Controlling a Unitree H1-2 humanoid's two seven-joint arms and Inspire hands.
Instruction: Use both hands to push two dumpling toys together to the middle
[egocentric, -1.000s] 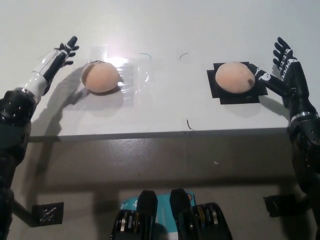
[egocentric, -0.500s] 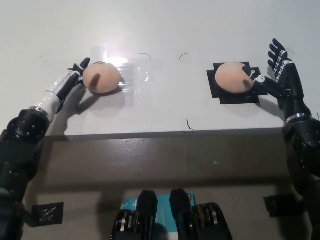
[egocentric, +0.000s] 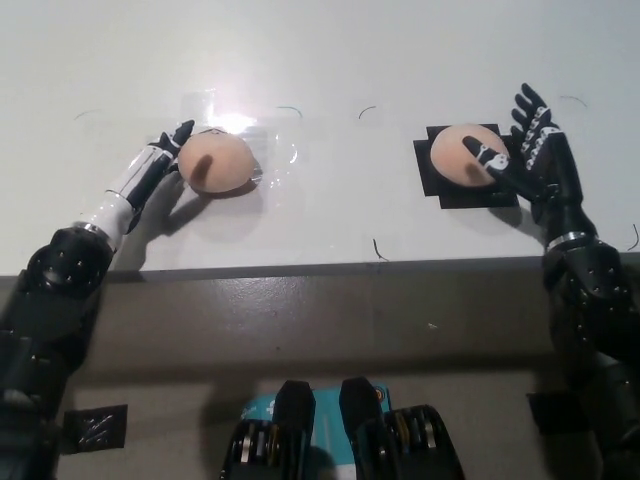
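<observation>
Two tan, egg-shaped dumpling toys lie on the white table (egocentric: 330, 60). The left dumpling (egocentric: 215, 164) sits on a clear plastic patch, and my white left hand (egocentric: 158, 170) presses flat against its left side, fingers spread open. The right dumpling (egocentric: 463, 155) rests on a black square mat (egocentric: 437, 185). My black right hand (egocentric: 528, 150) is just right of it, open, with one finger over the toy. A wide gap of table separates the two toys.
The table's front edge (egocentric: 330, 268) runs across the middle of the picture, with grey floor below it. Black tape marks (egocentric: 95, 427) lie on the floor at lower left and lower right. Small dark scratches mark the table between the toys.
My left hand came down onto the left dumpling and slid it a little to the right. My right hand moved left, toward the right dumpling, which stays on its mat.
</observation>
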